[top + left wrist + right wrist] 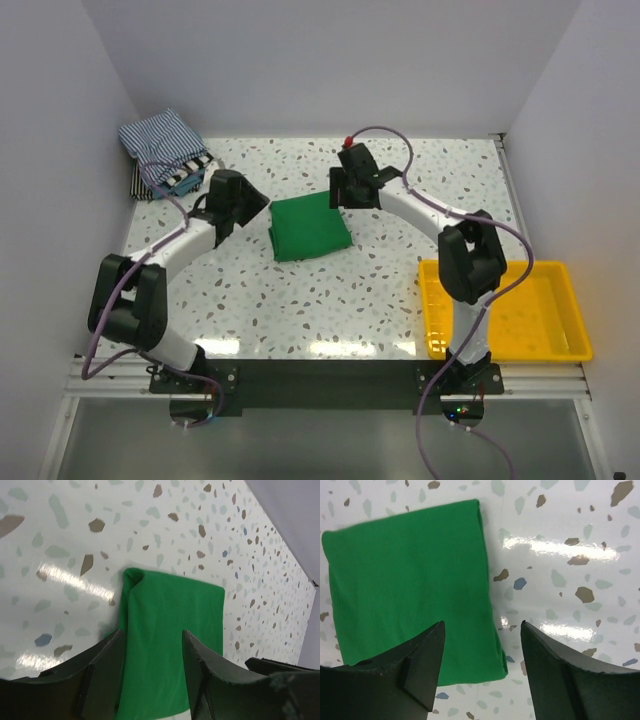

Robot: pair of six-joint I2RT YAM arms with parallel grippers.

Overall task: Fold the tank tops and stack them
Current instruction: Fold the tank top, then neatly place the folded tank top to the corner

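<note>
1. Desk (330, 310): speckled white.
2. Yellow tray (530, 315): near right corner.
3. Green tank top (309, 228): folded flat at desk ctr, between both hands.
4. Striped tank tops (160, 140): piled at far left corner.
5. L hand (152, 640) & R hand (482, 630): both wide, holding nothing, over the green top's edges.

a folded top (310, 228) lies flat in the middle of the table (300, 310). the left gripper (258, 212) is just beside its left edge, and the right gripper (338, 196) is at its far right corner. a heap of tops (165, 152) sits in the far left corner, well apart from the folded top. a tray (505, 354) rests at the table's near right edge.
</note>
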